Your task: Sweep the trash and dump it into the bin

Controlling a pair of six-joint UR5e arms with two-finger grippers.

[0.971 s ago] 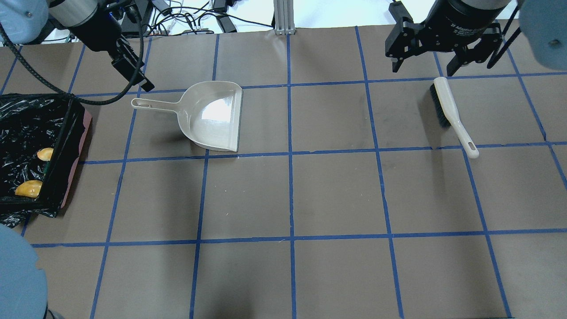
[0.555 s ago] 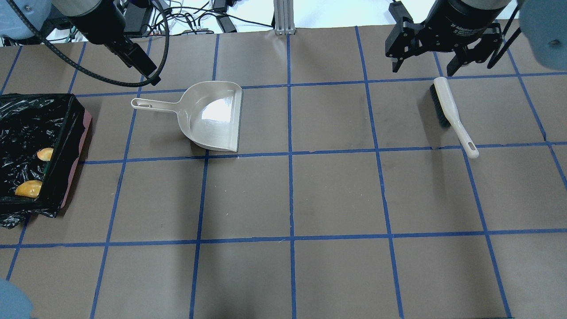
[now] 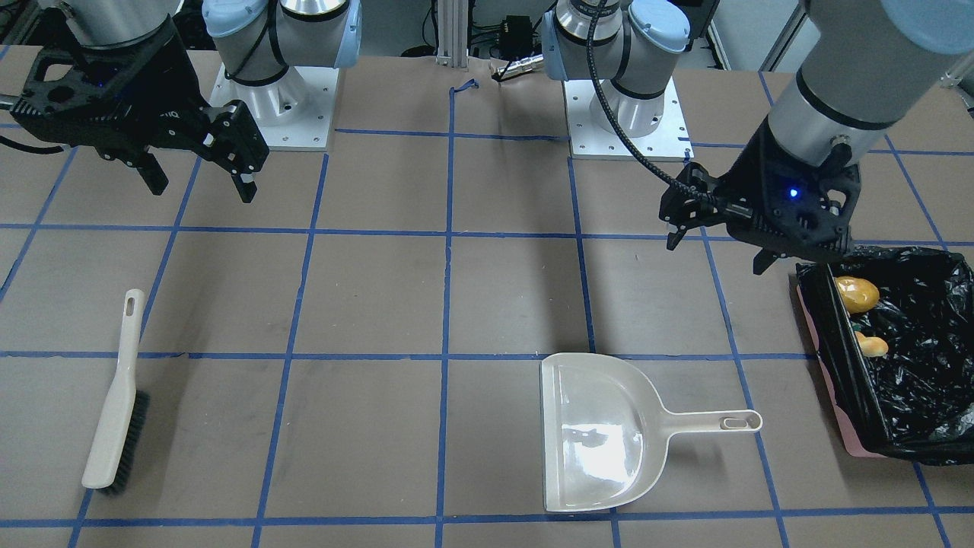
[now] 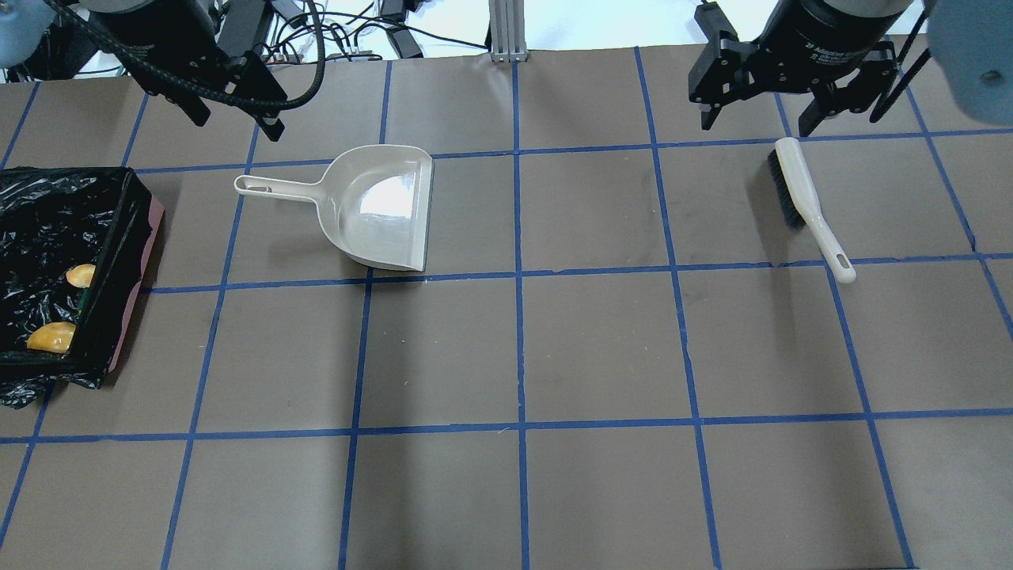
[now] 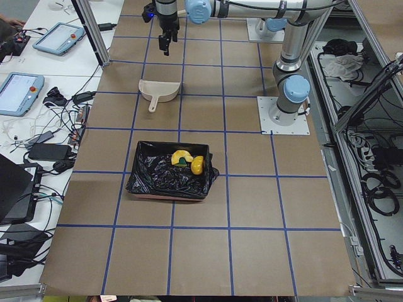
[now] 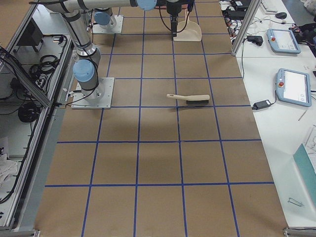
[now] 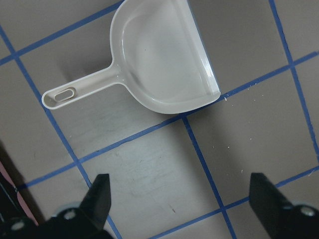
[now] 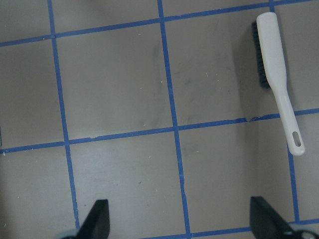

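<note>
The trash (image 4: 51, 338) lies inside the bin (image 4: 47, 222) at the overhead view's left edge, so the job looks finished; dustpan (image 4: 380, 210) and brush (image 4: 799, 190) rest on the desk (image 4: 601, 348). The left hand (image 4: 235, 123) hovers open at upper left, apart from the bin; the right hand (image 4: 756, 125) hangs open at upper right.

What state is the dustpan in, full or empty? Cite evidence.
Empty. The dustpan shows only bare glossy plastic, overhead and from the left wrist; the trash lies in the bin.
</note>
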